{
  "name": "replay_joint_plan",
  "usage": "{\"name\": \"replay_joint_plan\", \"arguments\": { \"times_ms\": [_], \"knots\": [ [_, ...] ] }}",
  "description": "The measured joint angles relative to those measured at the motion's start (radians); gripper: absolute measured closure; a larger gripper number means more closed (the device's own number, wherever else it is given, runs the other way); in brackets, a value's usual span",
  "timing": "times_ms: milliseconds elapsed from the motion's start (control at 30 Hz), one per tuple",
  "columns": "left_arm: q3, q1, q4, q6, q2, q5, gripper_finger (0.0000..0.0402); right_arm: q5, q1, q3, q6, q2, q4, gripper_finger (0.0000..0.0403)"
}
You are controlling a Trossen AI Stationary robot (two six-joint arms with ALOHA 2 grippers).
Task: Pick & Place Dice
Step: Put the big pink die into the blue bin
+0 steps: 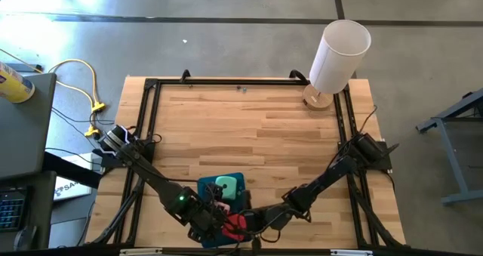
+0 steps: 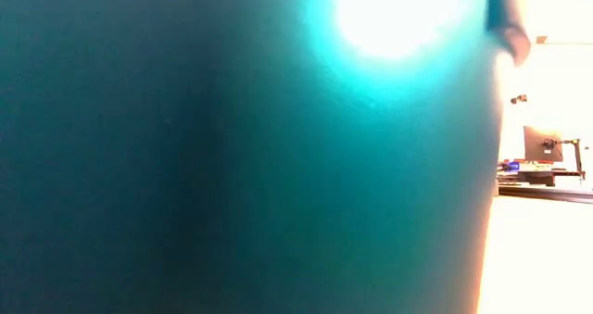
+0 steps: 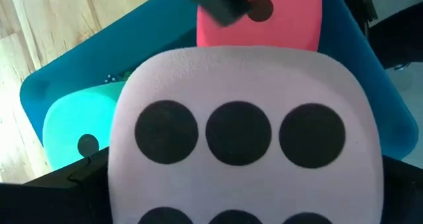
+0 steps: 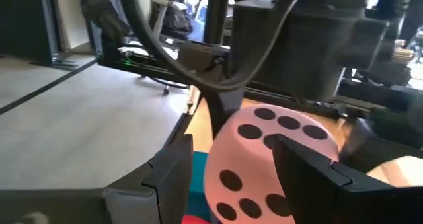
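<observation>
Grey concrete floor lay all round the wooden counter [image 1: 256,128], and both arms had crowded to its near edge, over the teal tray [image 1: 205,185]; you had very little room to work in; the mint green die [image 1: 226,185] sat on the tray, and the red die [image 1: 235,224] lay at the tray's near corner, under the two wrists.

Your left claw [image 1: 213,224] stood as wide as it goes, and the pale pink die [image 3: 241,138] filled its wrist view, six pips facing the lens; whether that claw actually gripped it or only hung around it, I could not tell; your right claw [image 4: 248,178] stood about half open, its dark fingers [image 4: 310,178] astride the same pink die, though I could not see contact.

My read: only one claw should own that die; you would do well to back one arm off before closing, squeeze gently since the foam looked soft, and lift straight up so it cleared the red die and mint green die beside it.

Around you: a white cylinder [image 1: 339,56] stood at the far right corner, well apart; yellow cable [image 1: 79,78] lay off the counter's left side; the low view was blocked by something teal right against the lens; no lilac die showed anywhere.
</observation>
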Motion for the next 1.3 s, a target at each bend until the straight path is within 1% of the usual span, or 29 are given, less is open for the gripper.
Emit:
{"name": "replay_joint_plan", "arguments": {
  "times_ms": [100,333,500,867,1000,1067,1300],
  "knots": [
    [0.0,0.0,0.0,0.0,0.0,0.001,0.0002,-0.03,-0.004,0.0,0.013,0.0,0.0,0.0204],
    [0.0,0.0,0.0,0.0,0.0,0.002,0.0002,-0.038,-0.017,0.0,0.005,0.0,0.0,0.0204],
    [0.0,0.0,0.0,0.0,0.0,0.002,0.0002,-0.084,-0.04,0.001,0.024,0.0,0.003,0.0204],
    [0.0,0.0,0.0,0.0,0.0,0.002,0.0002,-0.131,-0.059,0.001,0.054,0.0,-0.012,0.0204],
    [0.0,0.0,0.0,0.0,0.0,0.002,0.0002,-0.145,-0.072,0.002,0.072,0.028,0.029,0.0204],
    [0.0,0.0,-0.001,0.003,0.0,0.006,0.0002,-0.171,-0.081,0.01,0.076,0.045,0.043,0.0204],
    [-0.001,-0.001,-0.003,0.003,0.0,0.016,0.0002,-0.158,-0.084,0.019,0.076,0.061,0.034,0.0204]
  ]
}}
